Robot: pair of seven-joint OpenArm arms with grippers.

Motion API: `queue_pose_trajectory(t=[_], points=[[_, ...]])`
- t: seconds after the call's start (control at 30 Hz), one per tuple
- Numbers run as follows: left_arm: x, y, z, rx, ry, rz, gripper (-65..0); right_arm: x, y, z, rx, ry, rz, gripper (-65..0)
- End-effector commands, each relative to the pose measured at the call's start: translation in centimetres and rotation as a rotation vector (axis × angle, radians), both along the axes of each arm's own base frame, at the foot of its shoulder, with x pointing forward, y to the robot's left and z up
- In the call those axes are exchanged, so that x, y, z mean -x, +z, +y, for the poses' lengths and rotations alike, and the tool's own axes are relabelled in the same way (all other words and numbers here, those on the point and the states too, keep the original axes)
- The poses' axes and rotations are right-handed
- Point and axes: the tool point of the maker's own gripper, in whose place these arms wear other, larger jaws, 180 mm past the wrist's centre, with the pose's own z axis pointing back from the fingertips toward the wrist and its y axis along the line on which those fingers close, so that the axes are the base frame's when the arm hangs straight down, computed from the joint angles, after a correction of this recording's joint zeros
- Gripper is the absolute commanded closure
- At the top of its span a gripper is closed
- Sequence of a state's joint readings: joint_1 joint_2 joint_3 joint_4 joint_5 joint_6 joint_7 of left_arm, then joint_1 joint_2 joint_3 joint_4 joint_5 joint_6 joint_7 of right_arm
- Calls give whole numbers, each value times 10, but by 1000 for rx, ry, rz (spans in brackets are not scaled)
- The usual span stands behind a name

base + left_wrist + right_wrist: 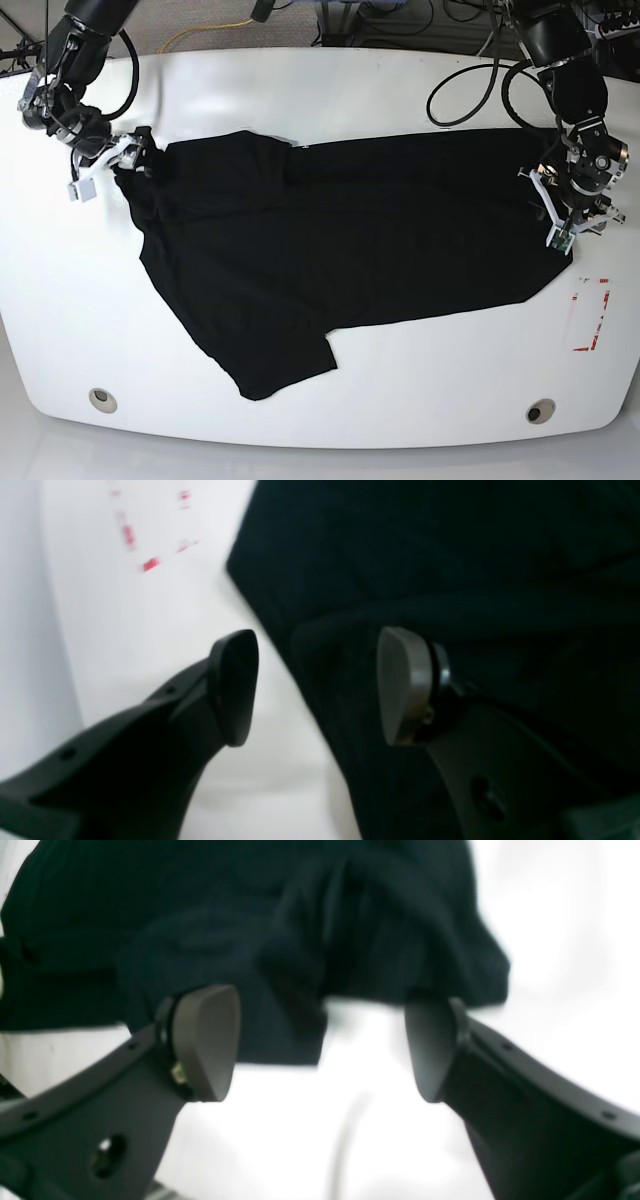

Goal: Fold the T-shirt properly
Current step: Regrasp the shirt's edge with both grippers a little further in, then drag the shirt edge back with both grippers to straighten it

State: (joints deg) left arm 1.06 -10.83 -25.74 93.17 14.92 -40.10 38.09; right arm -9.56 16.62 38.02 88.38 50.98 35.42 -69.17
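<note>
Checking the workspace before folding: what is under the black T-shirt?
The large plain black fabric T-shirt lies on the white oval table, which shows all around it. Anything beneath the cloth is covered and cannot be seen.

It looked like a robotics lab. A bare white surface (330,90) carried two cabled black arms, loose cables (215,30) trailed behind it, and red tape marks (590,315) sat near one corner.
</note>
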Motion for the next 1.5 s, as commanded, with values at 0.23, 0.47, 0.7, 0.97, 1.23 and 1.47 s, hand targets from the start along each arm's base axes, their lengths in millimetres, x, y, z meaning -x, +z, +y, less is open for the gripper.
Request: queue_pose_trajectory(t=[0.23,0.47,0.7,0.97,1.23,1.47], points=[[25,-19,-15,38,-10,38,-351,20,7,26,-38,13,-37,-495],[35,-33,-17,55,-3,78,-350,9,-12,34,-72,-10,0,-495],[43,-38,-18,56,-4,96,-350,-7,-10,41,-98,1,-20,-495],[51,-48,-17,62,1,127,-350,-12,-11,70,-128,73,-16,-390],[59,-62,-14,76,13,170,-232,-7,-7,77,-115,98,-14,0],[59,-61,-14,74,12,169,-232,-2,28,82,-1,183,-85,-35]])
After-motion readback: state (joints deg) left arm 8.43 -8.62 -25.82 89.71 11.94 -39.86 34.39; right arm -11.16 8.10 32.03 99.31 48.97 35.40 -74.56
